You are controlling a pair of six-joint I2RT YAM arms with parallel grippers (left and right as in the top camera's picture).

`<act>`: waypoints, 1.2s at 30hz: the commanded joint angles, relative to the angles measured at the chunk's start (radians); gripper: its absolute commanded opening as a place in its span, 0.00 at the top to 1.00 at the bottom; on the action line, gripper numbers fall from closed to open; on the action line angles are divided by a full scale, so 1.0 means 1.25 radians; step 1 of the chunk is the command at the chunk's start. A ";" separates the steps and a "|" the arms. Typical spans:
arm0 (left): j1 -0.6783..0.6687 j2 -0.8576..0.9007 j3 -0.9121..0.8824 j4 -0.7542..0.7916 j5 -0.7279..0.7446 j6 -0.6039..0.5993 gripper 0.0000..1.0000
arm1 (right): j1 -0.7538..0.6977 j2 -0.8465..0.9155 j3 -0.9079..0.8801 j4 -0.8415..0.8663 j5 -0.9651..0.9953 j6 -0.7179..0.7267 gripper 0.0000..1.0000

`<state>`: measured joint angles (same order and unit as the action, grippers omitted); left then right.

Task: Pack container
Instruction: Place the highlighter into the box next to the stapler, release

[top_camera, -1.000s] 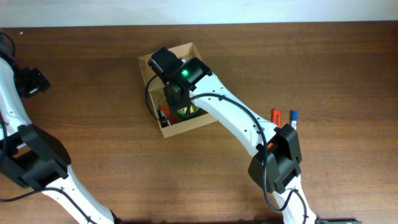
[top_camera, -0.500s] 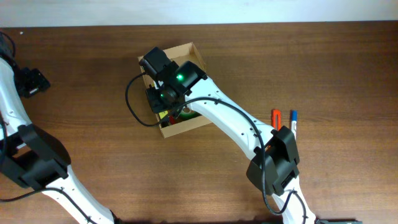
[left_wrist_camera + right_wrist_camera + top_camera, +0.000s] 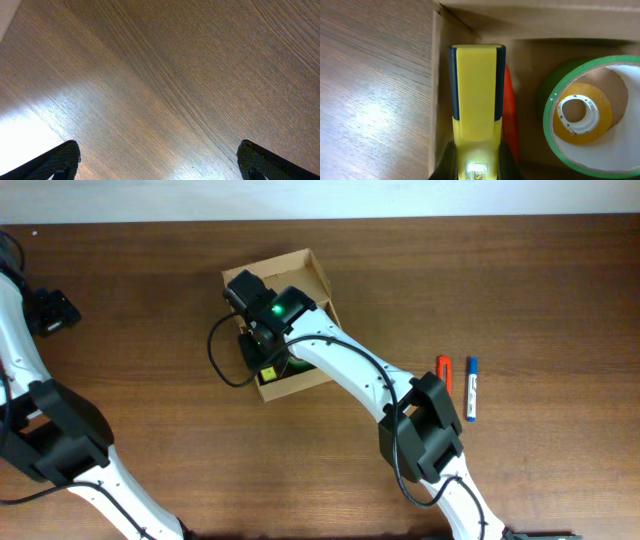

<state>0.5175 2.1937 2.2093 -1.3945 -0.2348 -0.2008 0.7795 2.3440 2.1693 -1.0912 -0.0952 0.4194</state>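
Standing toward the back of the bench (image 3: 540, 290), the box (image 3: 300, 268) is open and holds already a green tape roll (image 3: 541, 97) and a red item (image 3: 509, 110). The right hand (image 3: 474, 166) grips a yellow tool (image 3: 476, 95) just inside the left wall, very near the red item. I think the danger is here: the slot is narrow, so the tool may catch the wall or ride on the red item and stay tilted, and then the flap may not close. A push could also slide the box, because the left hand (image 3: 160, 162), wide open, is well apart. A red utility knife and a blue marker (image 3: 472, 390) wait on the bench.
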 commanded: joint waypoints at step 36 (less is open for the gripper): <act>0.000 -0.014 -0.002 -0.001 0.003 0.013 0.00 | -0.170 -0.108 0.296 -0.318 0.362 -0.120 0.90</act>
<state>0.5175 2.1937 2.2093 -1.3941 -0.2348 -0.2008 0.6285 2.3119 2.5481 -1.4860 0.2916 0.2779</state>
